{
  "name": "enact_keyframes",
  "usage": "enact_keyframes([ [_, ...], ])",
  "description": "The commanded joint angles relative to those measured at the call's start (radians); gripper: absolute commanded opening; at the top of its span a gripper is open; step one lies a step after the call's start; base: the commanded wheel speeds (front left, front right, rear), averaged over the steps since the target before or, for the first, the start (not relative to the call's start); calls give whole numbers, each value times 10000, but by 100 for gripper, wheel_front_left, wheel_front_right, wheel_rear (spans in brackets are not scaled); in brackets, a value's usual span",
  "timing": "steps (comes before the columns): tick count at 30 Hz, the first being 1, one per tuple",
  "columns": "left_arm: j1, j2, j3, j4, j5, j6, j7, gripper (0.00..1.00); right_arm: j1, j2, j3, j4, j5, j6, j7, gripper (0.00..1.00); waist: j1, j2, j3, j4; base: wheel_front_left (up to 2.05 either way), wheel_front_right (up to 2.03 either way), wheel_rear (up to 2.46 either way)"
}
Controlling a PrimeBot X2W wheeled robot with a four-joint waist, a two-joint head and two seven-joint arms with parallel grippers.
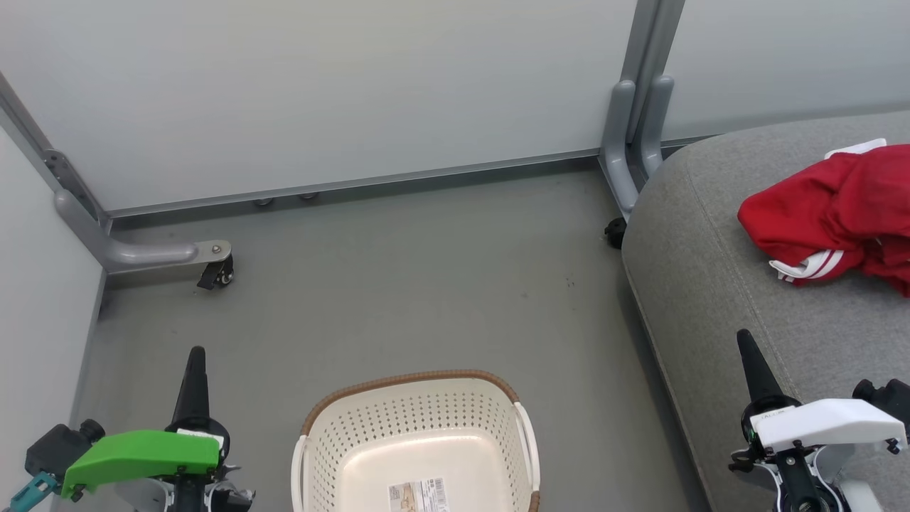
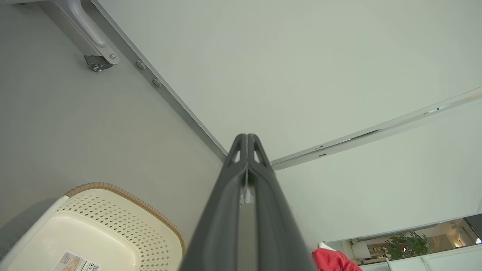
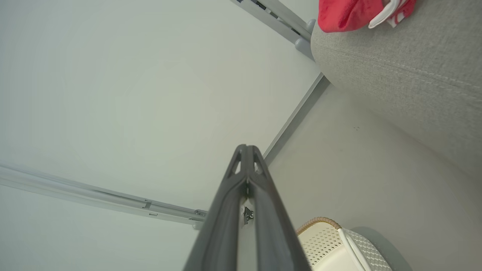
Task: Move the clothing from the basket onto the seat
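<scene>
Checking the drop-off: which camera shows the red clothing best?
The head view: the red clothing lies bunched on the grey seat, mostly in frame. The right wrist view catches just its edge at the top; the left wrist view, a small corner.

Floor (image 1: pixel 426 299): plain matt grey, evenly lit; a few dark specks (image 1: pixel 569 283) are seen towards the far right. The far side is closed by a pale grey-white partition panel (image 1: pixel 320 92) w/ a grey metal bottom rail (image 1: pixel 355 186); a 2nd panel (image 1: pixel 43 320) is set along the left. At the far-left corner a grey tubular foot (image 1: pixel 142 252) is fitted w/ a black caster (image 1: pixel 217 274). Far right, an upright grey post (image 1: pixel 647 43) is braced by rounded feet (image 1: pixel 617 135), w/ a small dark wheel (image 1: pixel 615 232) below. In the left wrist view a brighter room w/ a green plant (image 2: pixel 408 244) is glimpsed past the panels.
</scene>
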Motion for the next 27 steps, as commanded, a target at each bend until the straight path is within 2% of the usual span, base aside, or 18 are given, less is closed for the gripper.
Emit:
enact_keyframes([
  [1,-283,9,81,-117,-372,-54,81,0,-182,-73,-65,-33,367,-5,112,0,0,48,3,-15,0,0,0],
  [27,-385,-3,274,-146,-2653,-104,668,0,-321,-88,-229,98,2674,-6,715,0,0,65,31,-175,0,0,0],
])
